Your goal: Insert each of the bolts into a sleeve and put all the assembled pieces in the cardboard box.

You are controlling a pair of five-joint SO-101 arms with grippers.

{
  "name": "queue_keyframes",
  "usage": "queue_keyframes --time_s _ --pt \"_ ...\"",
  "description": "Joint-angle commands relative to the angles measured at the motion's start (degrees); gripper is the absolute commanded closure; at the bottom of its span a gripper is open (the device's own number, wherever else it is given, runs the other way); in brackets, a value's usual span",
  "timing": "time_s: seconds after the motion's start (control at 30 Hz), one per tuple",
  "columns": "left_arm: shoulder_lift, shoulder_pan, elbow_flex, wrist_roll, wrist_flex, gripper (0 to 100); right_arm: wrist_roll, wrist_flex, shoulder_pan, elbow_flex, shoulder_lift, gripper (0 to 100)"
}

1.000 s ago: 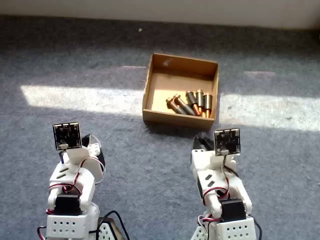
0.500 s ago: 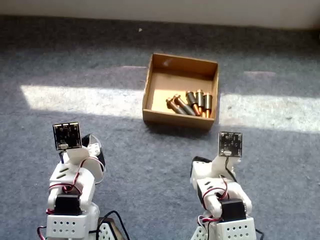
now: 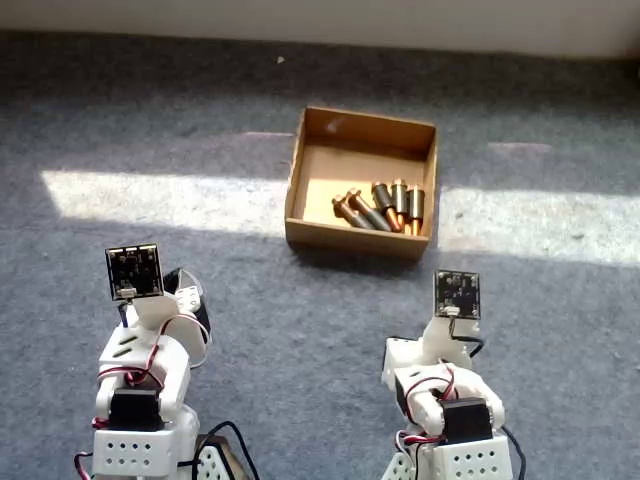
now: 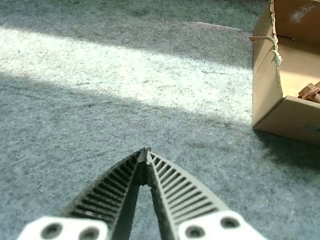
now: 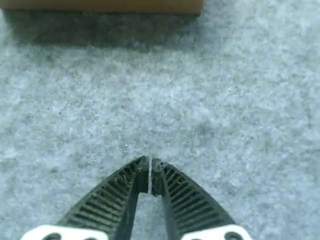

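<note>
The cardboard box (image 3: 310, 165) sits at the middle of the grey carpet, with several assembled bolt-and-sleeve pieces (image 3: 380, 208) lying side by side in its near right part. My left gripper (image 4: 145, 155) is shut and empty, low over the carpet, with the box (image 4: 272, 95) off to one side. My right gripper (image 5: 150, 165) is shut too, holding nothing, well short of the box's near wall (image 5: 100, 5). In the high view the left arm (image 3: 150, 330) is folded back at the near left and the right arm (image 3: 445, 350) at the near right.
Grey carpet (image 3: 200, 120) covers the whole surface, crossed by a bright band of sunlight (image 3: 150, 195). A pale wall edge (image 3: 400, 15) runs along the far side. Open floor lies to both sides of the box.
The right arm has drawn back from the box toward its base, its wrist camera board swinging back. The left arm has not moved.
</note>
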Motion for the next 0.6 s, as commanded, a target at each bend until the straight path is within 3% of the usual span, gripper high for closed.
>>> queue_keyframes --time_s 0.0,0.17,0.33,0.57 --pt "-0.66 -0.48 1.1 0.18 0.53 99 -0.44 0.22 0.57 7.34 -0.48 99.2" --pt "-0.66 -0.22 1.1 -0.62 6.68 99 -0.44 0.22 0.57 7.34 -0.48 99.2" --pt "-0.66 -0.22 1.1 -10.11 11.96 99 -0.44 0.22 0.57 7.34 -0.48 99.2" --pt "-0.66 -0.22 1.1 -10.64 19.87 99 -0.44 0.22 0.57 7.34 -0.48 99.2"
